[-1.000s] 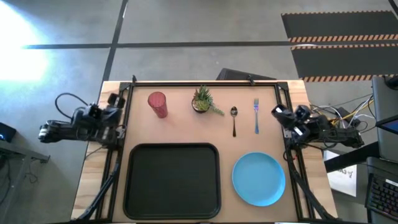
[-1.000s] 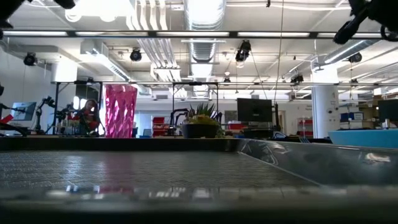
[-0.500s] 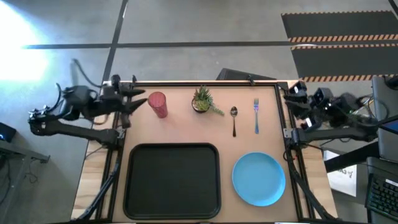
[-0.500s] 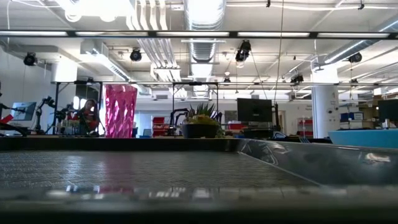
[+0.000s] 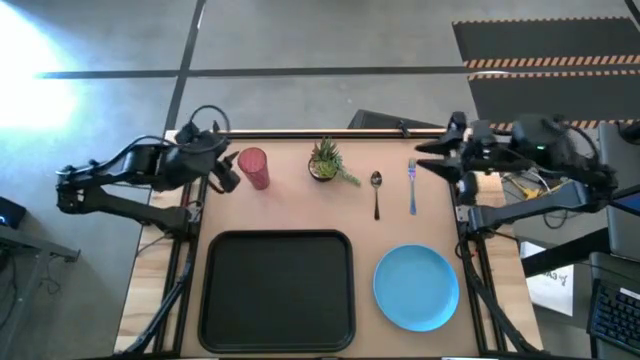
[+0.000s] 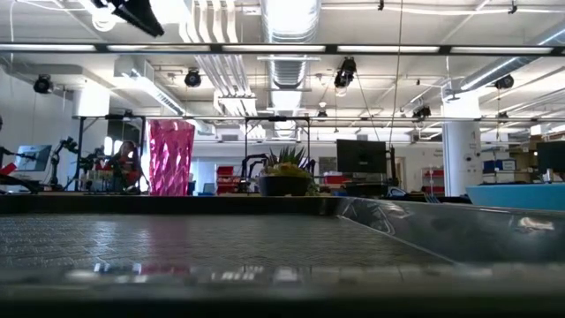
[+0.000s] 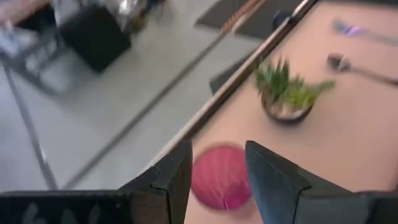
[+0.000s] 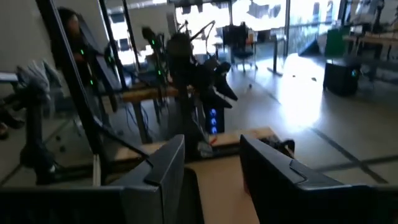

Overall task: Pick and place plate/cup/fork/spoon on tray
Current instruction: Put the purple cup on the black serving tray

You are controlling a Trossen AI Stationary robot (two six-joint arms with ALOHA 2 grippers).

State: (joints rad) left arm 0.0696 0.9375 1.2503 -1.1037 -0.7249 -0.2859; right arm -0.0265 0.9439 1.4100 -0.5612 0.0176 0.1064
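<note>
Step in hand: the opening reach. Nothing has been picked yet, and the tray (image 5: 277,290) lies bare at the table's near edge.
Left gripper: the left gripper (image 5: 226,170) hangs just beside the cup (image 5: 253,167), on the side away from the plant. In the left wrist view its fingers (image 7: 171,177) stand spread, with the cup (image 7: 219,185) showing in the gap between them but not yet enclosed.
Right gripper: the right gripper (image 5: 432,158) hovers beyond the tray's right side, near the fork (image 5: 411,185) and apart from it. Its fingers (image 8: 166,163) are parted in the right wrist view and hold nothing.
Cup: upright on the table, beyond the tray's far left corner.
Plate: the plate (image 5: 416,287) lies flat on the table just to the right of the tray, not touching it.
Spoon and fork: the spoon (image 5: 376,193) and the fork lie side by side beyond the tray's far right corner, handles pointing toward the near edge.
Bystander: a small potted plant (image 5: 326,161) stands beyond the tray's far rim, between cup and spoon.
Next move: judged from the pose, the left arm needs to come down, bring its parted fingers around the cup's wall and close, then lift it across the tray's far rim.
Risk: the tumbler looks light, and a nudge from one finger could tip it.
</note>
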